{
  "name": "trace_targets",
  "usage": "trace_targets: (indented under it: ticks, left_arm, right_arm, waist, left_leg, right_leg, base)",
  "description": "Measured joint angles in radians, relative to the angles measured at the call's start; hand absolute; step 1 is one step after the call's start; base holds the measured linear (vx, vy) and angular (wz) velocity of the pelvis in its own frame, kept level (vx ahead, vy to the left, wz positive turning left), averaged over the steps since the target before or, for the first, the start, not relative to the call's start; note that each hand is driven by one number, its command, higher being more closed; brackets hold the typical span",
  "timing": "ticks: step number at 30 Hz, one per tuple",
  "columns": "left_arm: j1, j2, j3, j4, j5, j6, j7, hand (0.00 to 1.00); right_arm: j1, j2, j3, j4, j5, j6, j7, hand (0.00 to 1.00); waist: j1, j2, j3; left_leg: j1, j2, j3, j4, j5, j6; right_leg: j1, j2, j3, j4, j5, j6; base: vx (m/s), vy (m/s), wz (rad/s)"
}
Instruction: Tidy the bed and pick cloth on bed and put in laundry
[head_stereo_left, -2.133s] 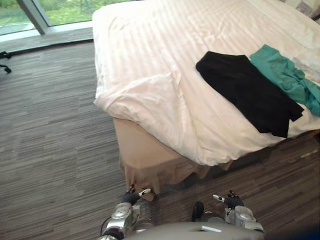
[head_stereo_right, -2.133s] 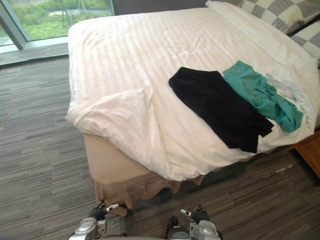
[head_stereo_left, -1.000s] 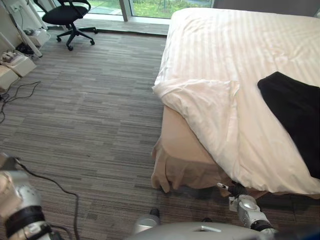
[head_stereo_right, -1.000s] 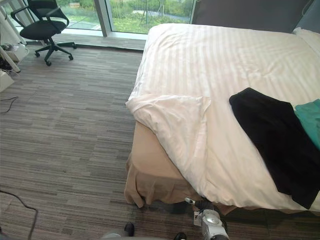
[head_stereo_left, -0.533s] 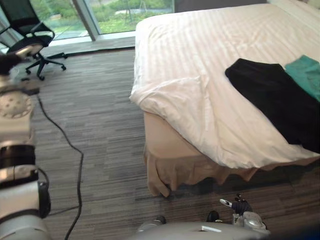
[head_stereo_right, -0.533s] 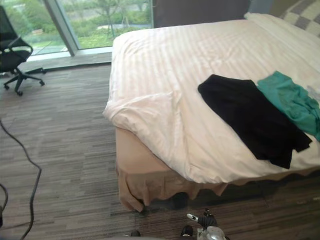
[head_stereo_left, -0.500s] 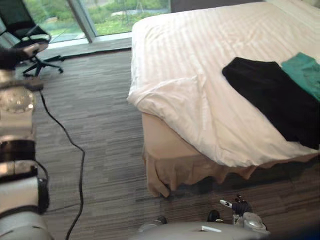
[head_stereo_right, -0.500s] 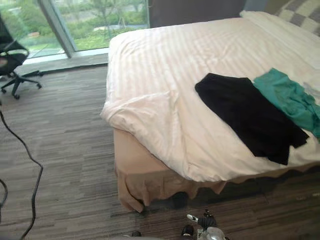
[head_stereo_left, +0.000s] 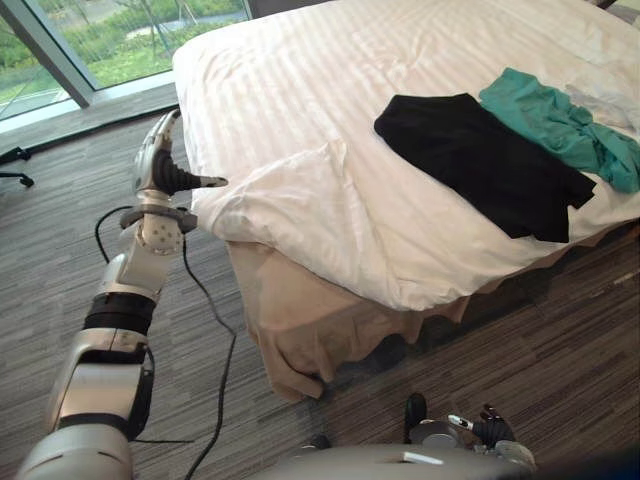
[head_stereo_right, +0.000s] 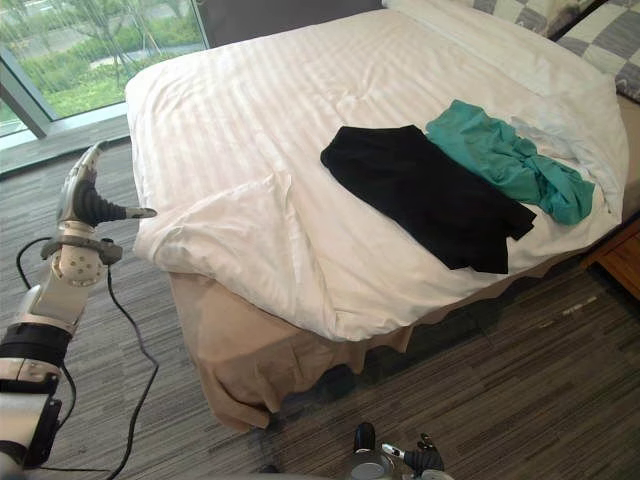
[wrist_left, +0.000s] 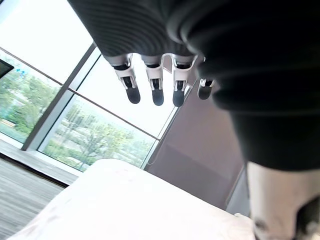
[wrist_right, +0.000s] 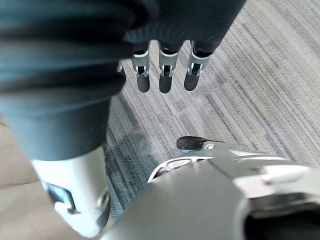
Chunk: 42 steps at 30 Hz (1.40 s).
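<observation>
Left hand (head_stereo_left: 153, 166) raised just beside bed (head_stereo_left: 300, 90) corner, fingers straight, empty. Right hand (wrist_right: 165, 75) hangs low over floor (wrist_right: 260, 75), fingers relaxed, empty. Black cloth (head_stereo_left: 480, 160) and teal cloth (head_stereo_left: 555, 122) lie touching on bed.

Grey striped carpet (head_stereo_left: 560, 330) runs to daylit windows (head_stereo_left: 130, 25).
</observation>
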Motion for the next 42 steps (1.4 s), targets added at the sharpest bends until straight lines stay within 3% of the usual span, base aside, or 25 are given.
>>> trace_targets:
  ticks: [8,13,20,25,32,33,42]
  left_arm:
    - [-0.143,0.027,-0.100,0.123,0.000,0.003,-0.001,0.00]
    - [-0.268,0.027,-0.153,0.175,0.001,0.005,-0.002,0.00]
    - [-0.429,0.030,-0.226,0.216,0.007,0.006,-0.002,0.00]
    - [-0.526,0.033,-0.258,0.259,0.005,0.019,-0.006,0.00]
    - [-0.596,0.034,-0.297,0.397,0.006,0.046,-0.070,0.00]
    - [-0.606,0.034,-0.297,0.407,0.006,0.045,-0.079,1.00]
    - [-0.638,0.056,-0.304,0.410,0.007,0.036,-0.112,1.00]
  right_arm:
    - [-0.034,-0.008,0.002,-0.040,0.002,-0.011,-0.013,0.00]
    - [-0.081,-0.014,0.016,-0.057,0.004,-0.013,-0.032,0.00]
    - [-0.148,-0.013,0.041,-0.091,0.022,-0.033,-0.062,0.00]
    - [-0.211,-0.008,0.058,-0.098,0.042,-0.033,-0.076,0.00]
    - [-0.293,0.022,0.060,-0.101,0.061,-0.042,-0.091,0.00]
    - [-0.295,0.022,0.060,-0.101,0.062,-0.042,-0.092,0.00]
    - [-0.329,0.023,0.067,-0.071,0.080,-0.042,-0.109,0.00]
  waist:
    - [-0.009,0.017,0.075]
    - [-0.036,0.026,0.112]
    - [-0.047,0.016,0.177]
    - [-0.045,-0.007,0.227]
    - [-0.057,-0.040,0.303]
    - [-0.057,-0.040,0.303]
    - [-0.042,-0.042,0.304]
  left_leg:
    - [-0.056,-0.004,0.070,0.010,-0.005,0.001]
    - [-0.131,-0.011,0.102,0.028,-0.005,0.002]
    - [-0.211,-0.020,0.131,0.067,-0.008,0.012]
    - [-0.280,-0.026,0.131,0.095,-0.012,0.021]
    - [-0.375,-0.014,0.146,0.188,-0.032,0.035]
    - [-0.392,-0.011,0.146,0.201,-0.037,0.035]
    - [-0.452,0.019,0.156,0.275,-0.069,0.034]
  right_leg:
    - [-0.092,0.003,0.062,0.001,0.027,-0.006]
    - [-0.179,0.000,0.104,0.006,0.051,-0.020]
    - [-0.269,-0.006,0.166,0.006,0.094,-0.032]
    - [-0.333,-0.013,0.189,0.006,0.117,-0.034]
    - [-0.398,-0.015,0.225,0.006,0.145,-0.026]
    - [-0.411,-0.014,0.227,0.006,0.147,-0.022]
    - [-0.443,-0.001,0.240,0.007,0.155,-0.012]
  base:
    - [-0.03,-0.006,-0.25]
    - [0.00,-0.011,-0.21]
    - [-0.02,-0.008,-0.20]
    - [-0.06,-0.034,-0.02]
    - [-0.06,-0.020,-0.07]
    - [-0.08,-0.002,-0.06]
    - [-0.02,0.021,-0.03]
